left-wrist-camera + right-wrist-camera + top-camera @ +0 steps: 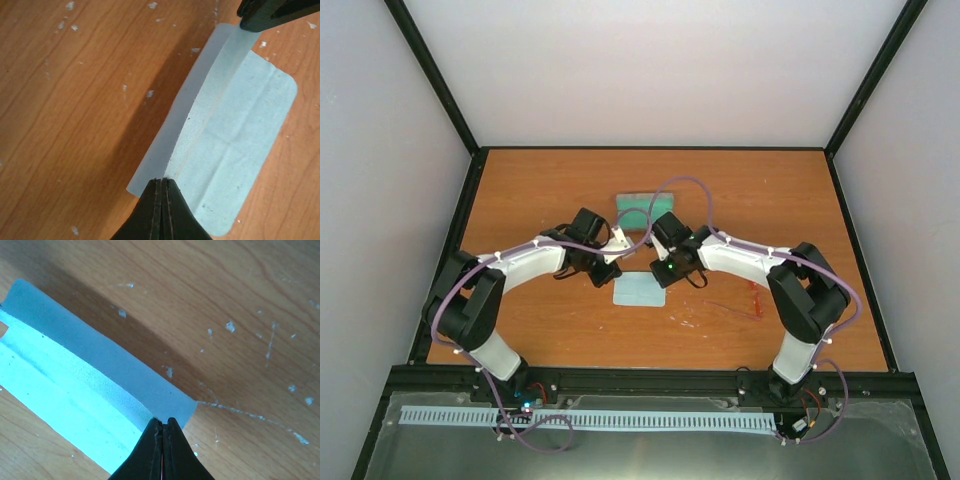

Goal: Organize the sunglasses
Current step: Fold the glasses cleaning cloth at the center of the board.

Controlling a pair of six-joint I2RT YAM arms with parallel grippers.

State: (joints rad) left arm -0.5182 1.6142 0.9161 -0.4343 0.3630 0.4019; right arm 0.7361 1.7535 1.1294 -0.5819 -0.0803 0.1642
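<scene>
at the near right of the bench, the sunglasses are seen lying on the wood, just inside the bend of the right arm and well apart from both tools. only thin red lines of the frame can be made out there, so it cannot be told how the slim arms are folded. a little farther in, near the middle of the bench, a pale blue cloth is spread on the wood, with one strip of it raised into a fold along its length. the left tool is clenched on one end of that raised fold, the fabric pinched between its dark tips. the right tool is clenched in the same way on the opposite end, and the strip is drawn straight between the two. the remainder of the cloth lies flat and faintly creased. the wood around it is marked with pale specks and scratches. farthest away, beyond both tools, a pale greenish rectangular case is seen lying flat, apart from the cloth, with the right arm's purple cable looping above it.
</scene>
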